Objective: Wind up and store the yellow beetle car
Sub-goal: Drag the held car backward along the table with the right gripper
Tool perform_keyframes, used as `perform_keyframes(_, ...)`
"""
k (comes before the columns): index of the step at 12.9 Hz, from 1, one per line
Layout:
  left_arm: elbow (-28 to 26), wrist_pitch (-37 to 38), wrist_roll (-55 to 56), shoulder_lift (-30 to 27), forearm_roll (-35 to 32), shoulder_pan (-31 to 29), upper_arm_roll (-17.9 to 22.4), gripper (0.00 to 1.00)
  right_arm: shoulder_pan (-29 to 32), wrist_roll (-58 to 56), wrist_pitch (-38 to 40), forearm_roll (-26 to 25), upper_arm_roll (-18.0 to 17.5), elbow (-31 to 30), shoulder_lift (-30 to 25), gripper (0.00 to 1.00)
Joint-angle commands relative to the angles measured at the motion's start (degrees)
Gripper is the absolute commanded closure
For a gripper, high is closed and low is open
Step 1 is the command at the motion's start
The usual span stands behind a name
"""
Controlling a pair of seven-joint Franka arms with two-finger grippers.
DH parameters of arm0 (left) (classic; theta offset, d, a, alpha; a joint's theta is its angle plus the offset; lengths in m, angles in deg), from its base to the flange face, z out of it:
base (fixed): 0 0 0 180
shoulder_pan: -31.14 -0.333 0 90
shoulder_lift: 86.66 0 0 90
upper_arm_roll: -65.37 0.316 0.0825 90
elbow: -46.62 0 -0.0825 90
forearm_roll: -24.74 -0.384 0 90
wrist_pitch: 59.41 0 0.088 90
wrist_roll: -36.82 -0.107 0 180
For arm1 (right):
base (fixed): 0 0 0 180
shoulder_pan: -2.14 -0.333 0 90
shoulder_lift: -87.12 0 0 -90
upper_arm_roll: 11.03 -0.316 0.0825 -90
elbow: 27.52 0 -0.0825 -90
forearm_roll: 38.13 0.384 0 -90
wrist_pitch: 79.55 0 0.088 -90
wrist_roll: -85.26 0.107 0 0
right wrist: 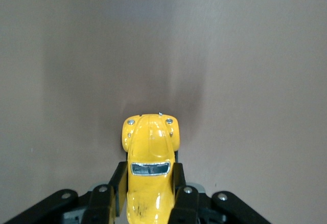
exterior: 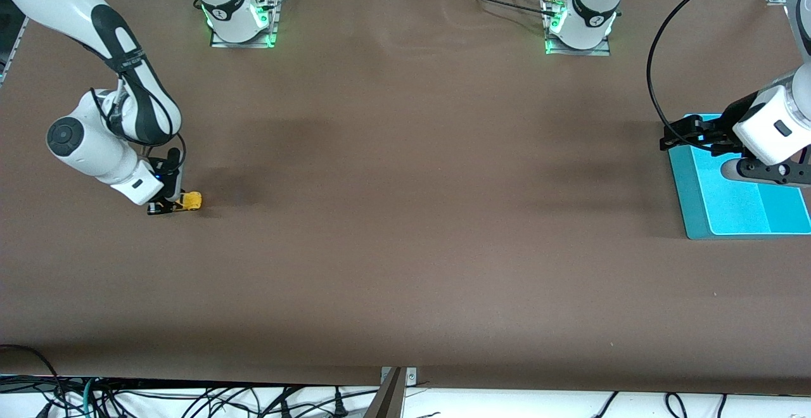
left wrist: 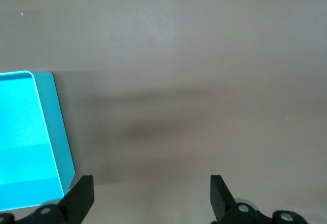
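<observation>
One yellow beetle car (right wrist: 149, 173) sits low on the desk (exterior: 405, 215) at the right arm's end, clamped betw. the right gripper (exterior: 166, 206) fingers. Looks like the wind step: next, prob. drag it backward w/ wheels down. Left gripper (left wrist: 152, 198) waits, jaws apart, by the blue tray (exterior: 697, 209).
</observation>
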Motion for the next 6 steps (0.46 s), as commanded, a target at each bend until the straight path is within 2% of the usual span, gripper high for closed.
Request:
perform_keyframes(1, 1.6, 0.6, -1.1, 0.7, 0.5, 0.0, 0.1, 0.00, 3.8, -4.6, 0.1, 0.0, -0.3, -0.4, 3.1, 0.86)
perform_keyframes(6, 1.7, 0.6, -1.1, 0.7, 0.5, 0.1, 0.1, 0.00, 6.8, -6.8, 0.2, 0.0, -0.3, 0.5, 3.3, 0.86)
